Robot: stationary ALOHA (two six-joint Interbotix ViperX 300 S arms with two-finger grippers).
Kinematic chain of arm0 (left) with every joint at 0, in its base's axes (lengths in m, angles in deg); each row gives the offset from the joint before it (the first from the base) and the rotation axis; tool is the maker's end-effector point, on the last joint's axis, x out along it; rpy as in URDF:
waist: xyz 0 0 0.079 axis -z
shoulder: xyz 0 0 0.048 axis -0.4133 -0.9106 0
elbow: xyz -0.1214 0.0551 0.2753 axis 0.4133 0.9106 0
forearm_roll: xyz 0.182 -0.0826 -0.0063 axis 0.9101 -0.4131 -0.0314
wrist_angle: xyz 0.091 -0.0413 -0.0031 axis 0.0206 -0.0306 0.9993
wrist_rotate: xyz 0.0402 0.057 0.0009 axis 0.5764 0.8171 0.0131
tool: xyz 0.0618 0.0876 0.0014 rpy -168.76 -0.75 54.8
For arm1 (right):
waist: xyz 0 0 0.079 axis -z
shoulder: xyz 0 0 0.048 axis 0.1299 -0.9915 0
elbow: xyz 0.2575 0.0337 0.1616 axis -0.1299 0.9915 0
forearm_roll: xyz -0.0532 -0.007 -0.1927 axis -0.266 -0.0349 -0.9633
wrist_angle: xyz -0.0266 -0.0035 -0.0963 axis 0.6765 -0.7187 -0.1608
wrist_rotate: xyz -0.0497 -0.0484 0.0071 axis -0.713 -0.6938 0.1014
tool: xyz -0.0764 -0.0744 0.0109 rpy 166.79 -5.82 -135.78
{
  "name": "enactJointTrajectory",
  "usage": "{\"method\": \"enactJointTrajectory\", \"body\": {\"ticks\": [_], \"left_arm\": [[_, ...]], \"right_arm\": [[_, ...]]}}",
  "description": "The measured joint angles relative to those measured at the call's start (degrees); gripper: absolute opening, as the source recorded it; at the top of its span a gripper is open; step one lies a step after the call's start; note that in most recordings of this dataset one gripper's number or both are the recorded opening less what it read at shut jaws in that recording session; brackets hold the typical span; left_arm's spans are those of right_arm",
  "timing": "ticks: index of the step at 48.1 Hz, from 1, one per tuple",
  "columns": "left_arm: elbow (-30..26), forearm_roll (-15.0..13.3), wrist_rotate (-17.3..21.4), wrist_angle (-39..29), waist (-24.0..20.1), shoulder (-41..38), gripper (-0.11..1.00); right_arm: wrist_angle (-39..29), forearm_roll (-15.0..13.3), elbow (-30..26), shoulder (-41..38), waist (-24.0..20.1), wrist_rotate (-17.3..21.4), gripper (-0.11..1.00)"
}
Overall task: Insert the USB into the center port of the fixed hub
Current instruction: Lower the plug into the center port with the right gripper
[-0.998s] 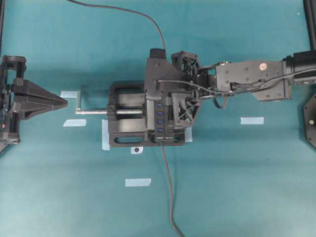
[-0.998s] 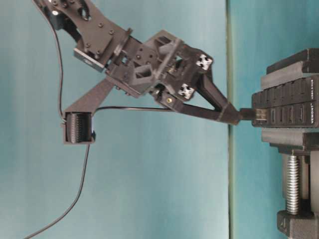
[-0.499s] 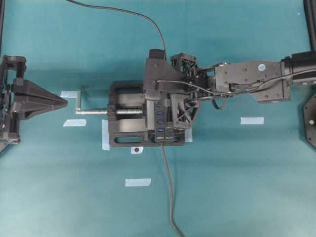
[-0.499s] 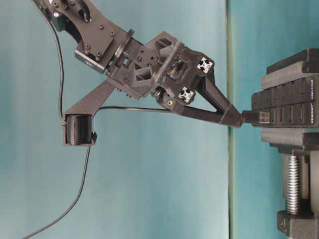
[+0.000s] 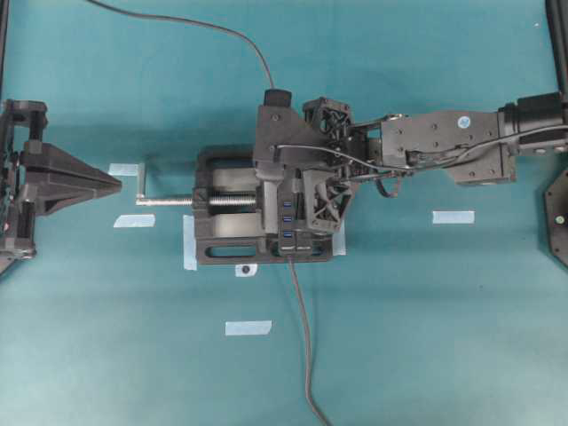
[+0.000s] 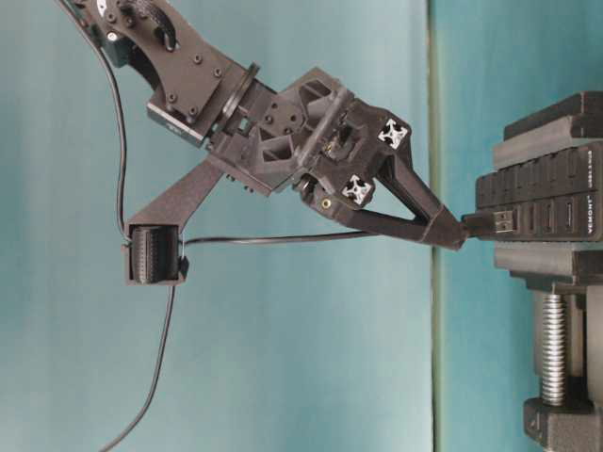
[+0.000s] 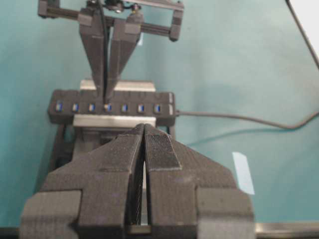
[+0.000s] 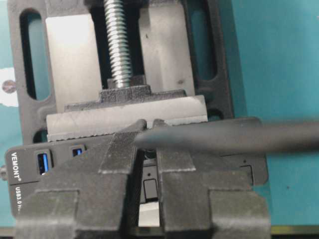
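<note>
Right gripper (image 6: 450, 233) clamped on small black USB plug (image 6: 488, 223), long axis upright, tip at long black multi-port hub's (image 6: 542, 205) slots; left wrist view alone shows it at the middle blue slot (image 7: 107, 107).

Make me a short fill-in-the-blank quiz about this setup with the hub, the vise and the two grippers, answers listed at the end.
1. The fixed hub is clamped in a black ____ with a silver screw handle.
2. The USB is pinched by the ____ gripper.
3. The left gripper sits apart from the hub, its jaws ____.
4. The cloth under everything is ____ in colour.

Missing words: vise; right; shut; teal
</note>
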Motion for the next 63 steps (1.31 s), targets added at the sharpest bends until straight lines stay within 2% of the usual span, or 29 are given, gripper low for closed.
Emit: {"method": "enactJointTrajectory", "body": {"ticks": [10,63], "left_arm": [[0.0,0.0,0.1,0.0,0.0,0.0,0.0],[0.4,0.1,0.0,0.0,0.0,0.6,0.0]], "right_arm": [[-0.4,1.1,-0.2,-0.1,-0.2,0.0,0.08],[-0.3,1.3,0.3,-0.7,0.3,0.0,0.08]]}}
